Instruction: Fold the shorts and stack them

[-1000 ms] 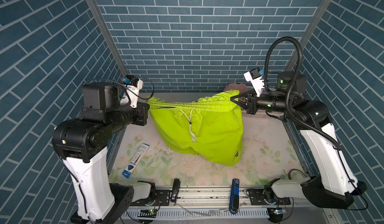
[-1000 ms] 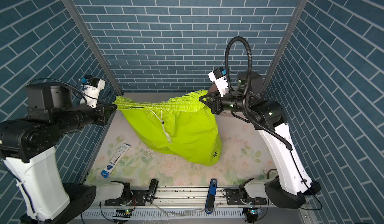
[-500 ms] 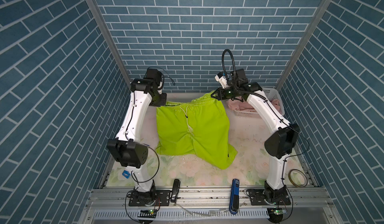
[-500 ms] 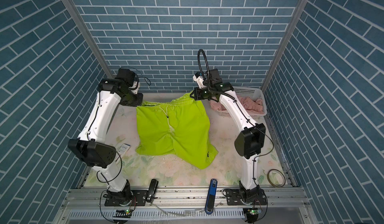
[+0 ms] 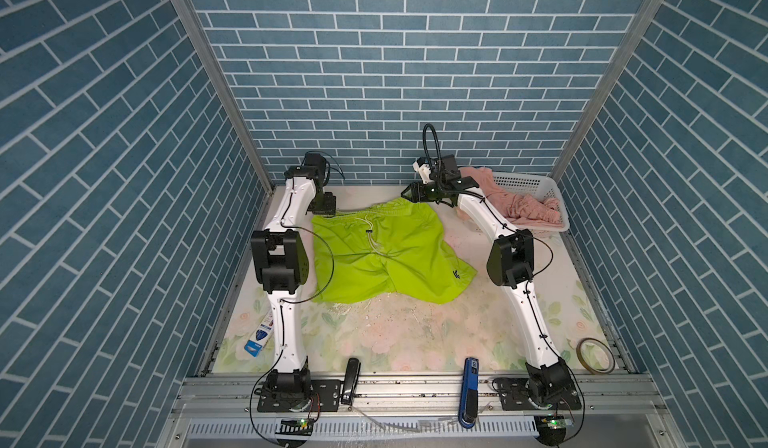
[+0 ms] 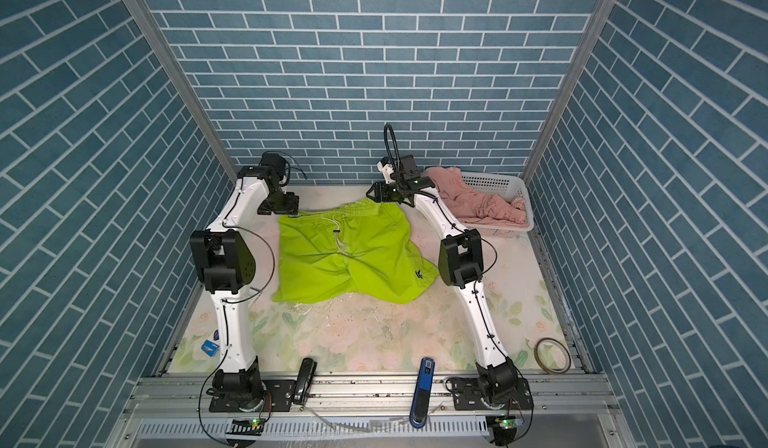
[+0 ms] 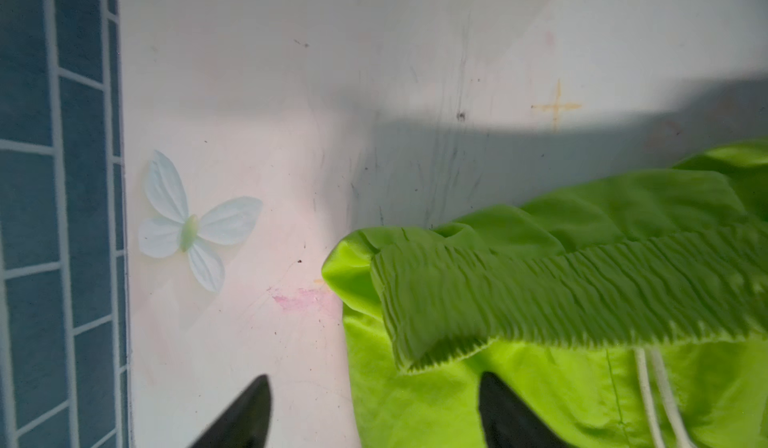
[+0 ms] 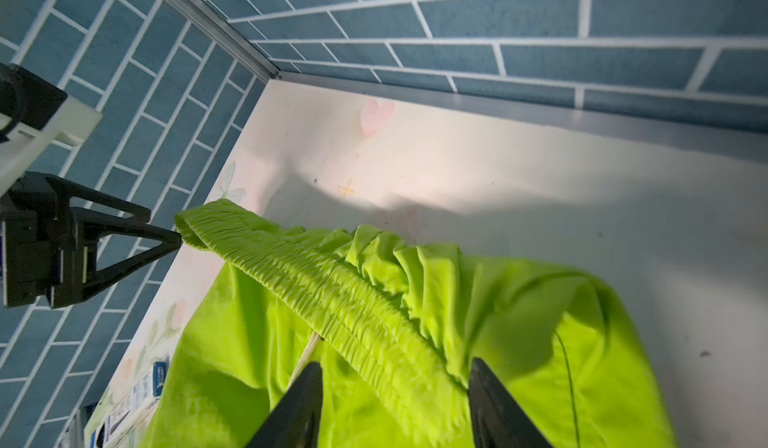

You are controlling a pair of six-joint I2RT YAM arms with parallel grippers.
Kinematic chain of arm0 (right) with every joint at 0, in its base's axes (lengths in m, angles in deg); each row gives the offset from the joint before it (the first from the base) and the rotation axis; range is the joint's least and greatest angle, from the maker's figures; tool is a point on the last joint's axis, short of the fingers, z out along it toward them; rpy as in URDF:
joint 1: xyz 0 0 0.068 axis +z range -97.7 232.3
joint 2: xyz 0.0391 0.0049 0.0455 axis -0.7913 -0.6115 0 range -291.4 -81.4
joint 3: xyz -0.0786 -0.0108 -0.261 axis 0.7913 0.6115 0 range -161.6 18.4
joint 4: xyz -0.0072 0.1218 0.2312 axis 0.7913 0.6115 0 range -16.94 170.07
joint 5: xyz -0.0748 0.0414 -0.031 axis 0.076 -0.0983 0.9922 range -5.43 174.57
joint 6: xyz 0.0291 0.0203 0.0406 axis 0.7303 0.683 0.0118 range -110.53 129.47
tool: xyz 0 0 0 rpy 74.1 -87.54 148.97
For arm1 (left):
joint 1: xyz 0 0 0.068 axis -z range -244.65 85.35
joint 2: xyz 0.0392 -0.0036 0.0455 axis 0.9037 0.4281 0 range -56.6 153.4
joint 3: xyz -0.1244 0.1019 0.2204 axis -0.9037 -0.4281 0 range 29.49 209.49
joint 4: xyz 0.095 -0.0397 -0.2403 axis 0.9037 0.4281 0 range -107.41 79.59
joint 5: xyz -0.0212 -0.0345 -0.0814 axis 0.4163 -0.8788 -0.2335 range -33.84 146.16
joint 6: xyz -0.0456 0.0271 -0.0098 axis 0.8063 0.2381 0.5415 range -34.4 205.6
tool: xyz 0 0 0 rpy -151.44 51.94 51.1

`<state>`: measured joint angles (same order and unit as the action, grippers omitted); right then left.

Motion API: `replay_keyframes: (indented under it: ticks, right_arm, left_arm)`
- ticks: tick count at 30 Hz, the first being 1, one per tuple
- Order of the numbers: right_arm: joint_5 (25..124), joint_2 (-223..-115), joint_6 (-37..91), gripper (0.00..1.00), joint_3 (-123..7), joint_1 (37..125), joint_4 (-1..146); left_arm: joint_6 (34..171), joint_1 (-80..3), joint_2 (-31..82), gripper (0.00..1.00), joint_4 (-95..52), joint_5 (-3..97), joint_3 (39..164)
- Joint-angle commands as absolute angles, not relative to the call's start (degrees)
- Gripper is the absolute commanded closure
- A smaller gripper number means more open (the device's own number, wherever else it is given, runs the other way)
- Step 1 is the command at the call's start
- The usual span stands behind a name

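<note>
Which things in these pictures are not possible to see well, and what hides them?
Pink shorts: both top views, crumpled in the basket; the right arm covers one end.
Packet: top views, left arm covers part; print too small.
Logo on green shorts: top views, too small to read.
Left gripper: left wrist view, only fingertips show; the picture edge cuts the rest.

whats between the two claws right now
The green shorts' waistband lies on the table, below and between the open claws; both top views show it.
</note>
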<state>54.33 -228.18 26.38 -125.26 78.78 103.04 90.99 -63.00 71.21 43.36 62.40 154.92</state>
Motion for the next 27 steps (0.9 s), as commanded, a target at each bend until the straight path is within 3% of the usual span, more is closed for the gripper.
replay_keyframes:
  ticks: [1,5,9,16,20,27]
  right_arm:
    - [55.78,-220.69,25.30,0.37,-125.75,78.67,102.43]
    - [66.08,-208.53,18.87,0.36,-113.51,78.71,109.51]
    - [76.97,-193.19,13.89,0.36,-93.13,78.76,112.36]
    - [76.29,-171.04,14.48,0.37,-60.71,81.77,111.75]
    - [77.32,-165.42,19.45,0.36,-50.71,85.69,112.88]
    - [76.92,-161.77,25.96,0.34,-33.90,87.45,104.41]
  left_arm:
    - [91.35,-63.42,64.17,0.00,43.52,63.90,156.41]
    - [93.63,-63.26,53.41,0.00,44.47,61.86,147.99]
    - [97.63,-61.02,37.11,0.00,39.38,55.50,127.32]
    - [104.21,-51.98,14.20,0.00,33.97,52.52,95.70]
    - [108.58,-45.14,10.26,0.00,33.48,53.38,86.88]
    - [110.62,-41.28,8.77,0.00,27.87,53.98,77.02]
